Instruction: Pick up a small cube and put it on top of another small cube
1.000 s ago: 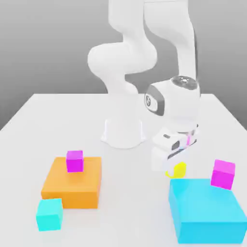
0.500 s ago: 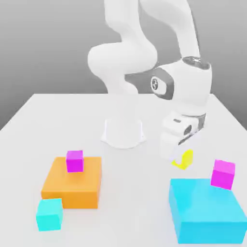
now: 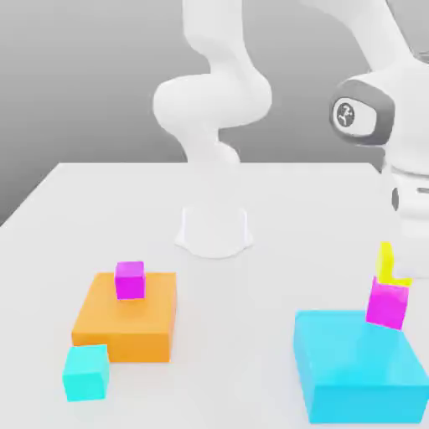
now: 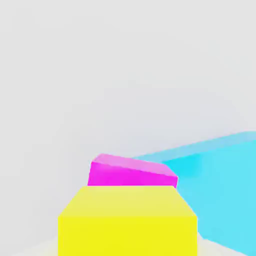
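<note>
yellow cube (image 3: 386, 264) level over larger magenta cube (image 3: 387, 304).

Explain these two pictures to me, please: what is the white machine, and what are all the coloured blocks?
The white machine is a robot arm standing on a white table; this is a computer simulation. One picture looks on from outside, and the other comes from a camera at the arm's end.

On the table lie an orange block with a small pink cube on it, a small cyan cube and a big cyan block. On that block stands a larger pink cube, and a little yellow cube is level right above it. I cannot tell whether the arm grips the yellow cube.
</note>
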